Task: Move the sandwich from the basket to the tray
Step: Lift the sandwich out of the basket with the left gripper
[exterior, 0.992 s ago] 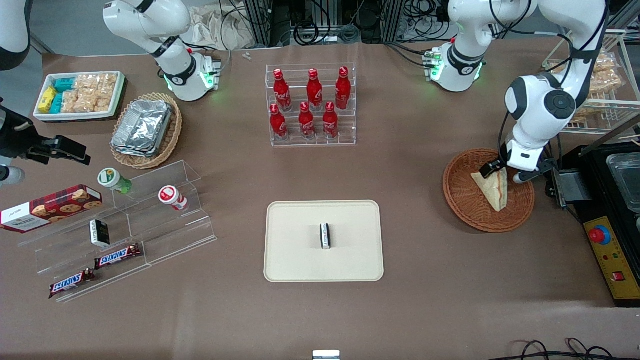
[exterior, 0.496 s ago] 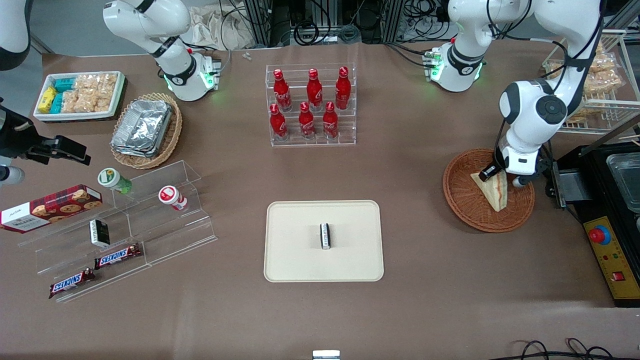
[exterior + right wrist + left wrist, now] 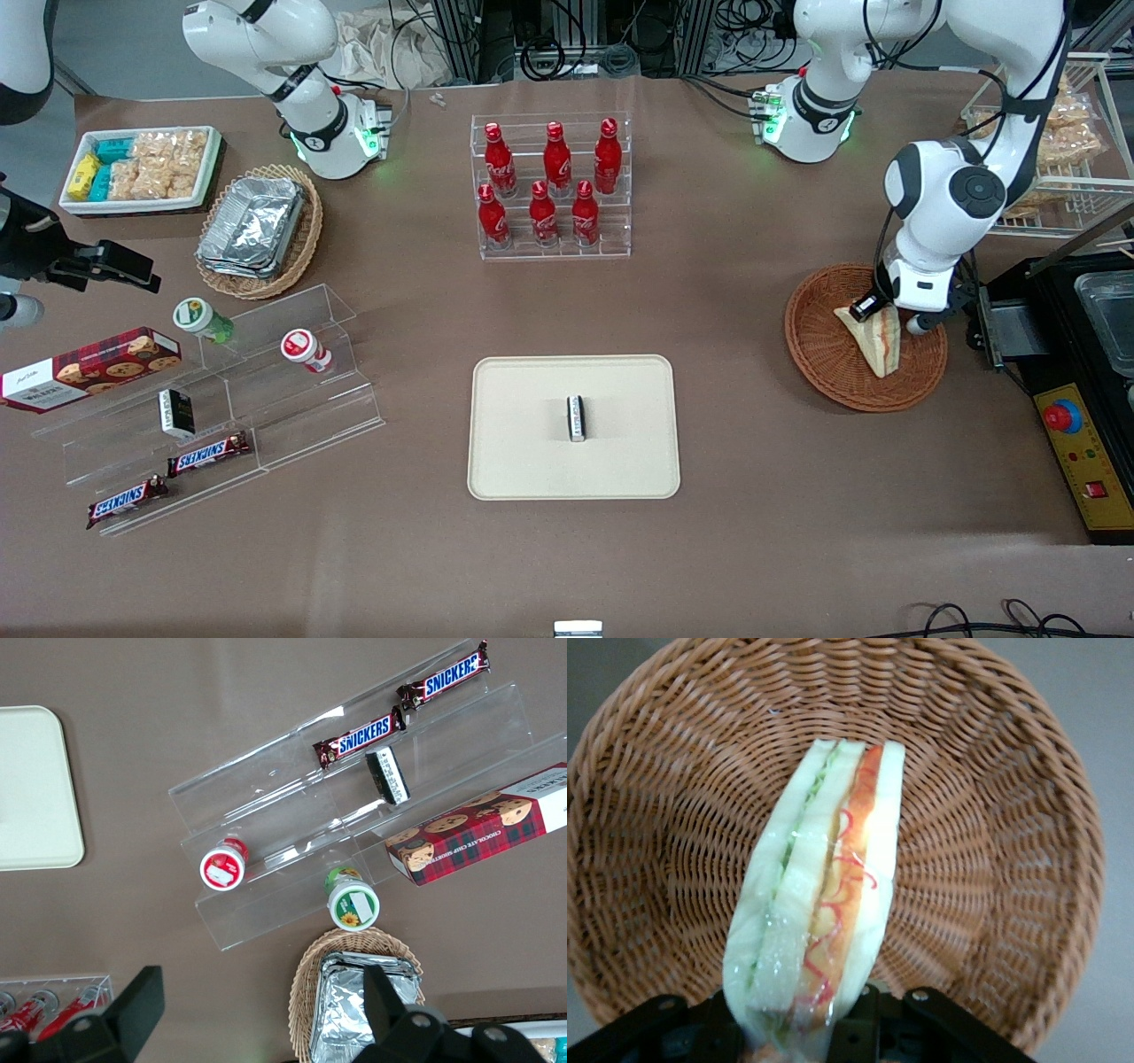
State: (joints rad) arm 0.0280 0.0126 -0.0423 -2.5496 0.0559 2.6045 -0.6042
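The sandwich (image 3: 879,344), a pale wrapped wedge with red and orange filling, stands on edge in the reddish-brown wicker basket (image 3: 811,354) toward the working arm's end of the table. My left gripper (image 3: 882,312) is over the basket, its fingers closed on the sandwich's end that is farther from the front camera. In the left wrist view the sandwich (image 3: 824,895) runs out from between the black fingers of the gripper (image 3: 802,1036) over the basket's weave (image 3: 992,815). The cream tray (image 3: 523,443) lies mid-table, nearer the front camera; two corners show in the right wrist view (image 3: 31,788).
A small black-and-white packet (image 3: 577,417) stands on the tray. A clear rack of red bottles (image 3: 551,186) is farther back. A black machine (image 3: 1076,354) stands beside the basket. Clear shelves with snacks (image 3: 213,399), a foil-tray basket (image 3: 259,229) and a white bin (image 3: 142,168) lie toward the parked arm's end.
The left arm has shifted slightly over the basket and the gripper sits a little lower on the sandwich's end. The sandwich has turned slightly in the basket.
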